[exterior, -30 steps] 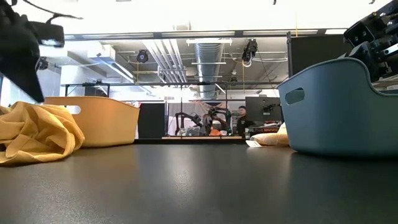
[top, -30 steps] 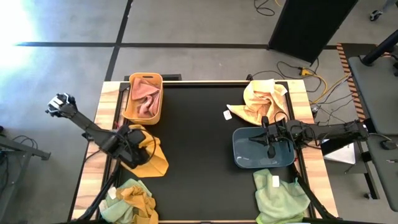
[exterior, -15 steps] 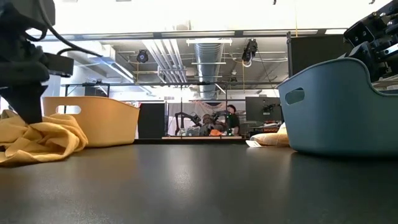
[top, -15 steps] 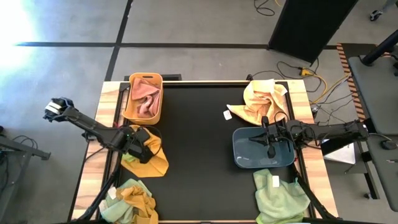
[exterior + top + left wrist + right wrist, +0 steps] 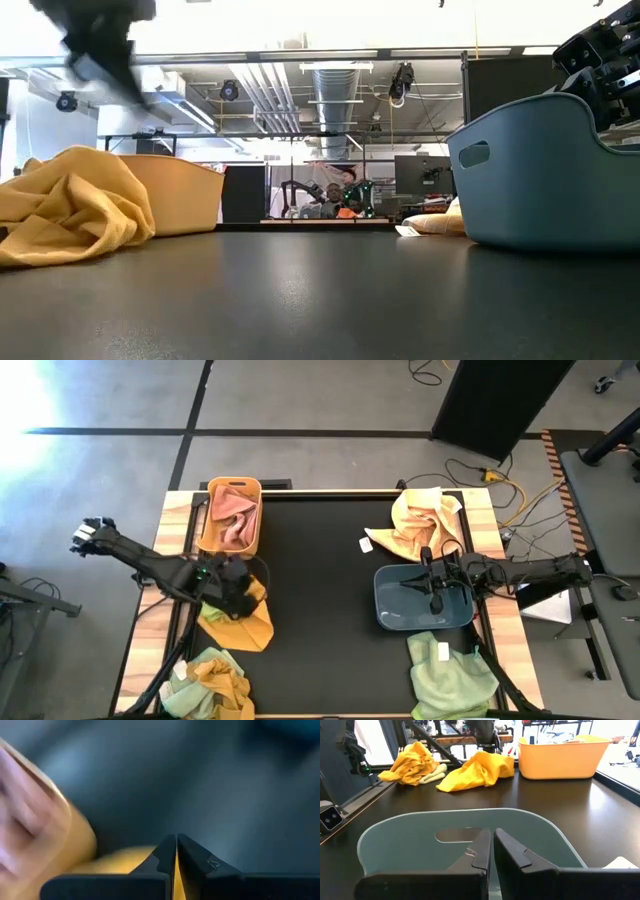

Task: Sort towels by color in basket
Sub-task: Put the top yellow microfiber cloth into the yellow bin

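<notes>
- Since the earlier frames, the left gripper [image 5: 236, 586] is sitting further toward the table's middle and nearer the orange basket [image 5: 231, 517], and the mustard towel [image 5: 242, 618] under it is standing taller in the low view [image 5: 75, 205], drawn up into a peak.
- Left gripper: its fingers [image 5: 167, 852] are pressing together with no gap in the left wrist view; mustard cloth is showing just beyond and beneath them, but whether cloth is pinched between them cannot be told.
- The mustard towel is lying on the black mat [image 5: 320, 620], just beside the orange basket's near end, its long axis running roughly from the basket toward the table's front edge.
- The orange basket is holding a salmon pink towel [image 5: 234, 518], with its long axis lying along the basket's length.
- Right gripper [image 5: 432, 582] is hovering over the blue-grey basket [image 5: 390, 610], fingers [image 5: 482, 849] clenched together and holding nothing.
- A pale peach towel [image 5: 418, 522] is lying bunched behind the blue-grey basket; a light green towel [image 5: 450, 678] is lying in front of it.
- A mixed mustard and green heap [image 5: 212, 678] is sitting at the front left corner.
</notes>
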Robot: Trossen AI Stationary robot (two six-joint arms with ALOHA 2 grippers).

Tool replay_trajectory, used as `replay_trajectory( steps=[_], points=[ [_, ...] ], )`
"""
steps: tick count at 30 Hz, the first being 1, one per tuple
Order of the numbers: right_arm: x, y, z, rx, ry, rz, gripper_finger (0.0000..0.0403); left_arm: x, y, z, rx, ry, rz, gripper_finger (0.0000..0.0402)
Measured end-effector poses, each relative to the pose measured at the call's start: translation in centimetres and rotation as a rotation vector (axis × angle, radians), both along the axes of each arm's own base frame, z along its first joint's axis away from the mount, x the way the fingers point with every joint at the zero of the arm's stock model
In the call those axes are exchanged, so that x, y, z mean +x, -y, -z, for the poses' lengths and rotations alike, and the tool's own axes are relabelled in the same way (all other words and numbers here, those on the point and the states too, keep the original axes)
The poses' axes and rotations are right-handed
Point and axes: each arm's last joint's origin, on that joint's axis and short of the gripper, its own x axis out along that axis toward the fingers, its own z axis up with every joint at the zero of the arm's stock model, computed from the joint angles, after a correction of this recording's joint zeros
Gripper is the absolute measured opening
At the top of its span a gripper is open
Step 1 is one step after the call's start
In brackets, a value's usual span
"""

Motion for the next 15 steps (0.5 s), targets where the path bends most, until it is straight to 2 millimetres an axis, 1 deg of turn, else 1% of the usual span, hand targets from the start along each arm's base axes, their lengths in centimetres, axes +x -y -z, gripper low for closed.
replay_trajectory(
  steps=[4,5,7,9,11,13,15],
  points=[
    [0.0,0.0,0.0,0.000,0.000,0.000,0.0013,0.2,-0.6,-5.4,0.230,0.145,-0.065,0.0001],
    [0.0,0.0,0.0,0.000,0.000,0.000,0.0013,0.1,-0.7,-6.5,0.250,0.163,-0.079,0.0001],
    [0.0,0.0,0.0,0.000,0.000,0.000,0.0013,-0.2,-1.0,-8.1,0.232,0.168,-0.078,0.0001],
    [0.0,0.0,0.0,0.000,0.000,0.000,0.0013,-0.4,-1.2,-8.7,0.197,0.153,-0.066,0.0001],
    [0.0,0.0,0.0,0.000,0.000,0.000,0.0013,-0.6,-1.1,-8.8,0.158,0.127,-0.040,0.0001],
    [0.0,0.0,0.0,0.000,0.000,0.000,0.0013,-0.5,-1.0,-8.3,0.123,0.096,-0.025,0.0005],
    [0.0,0.0,0.0,0.000,0.000,0.000,0.0013,-0.4,-0.9,-7.2,0.102,0.059,-0.019,0.0016]
  ],
)
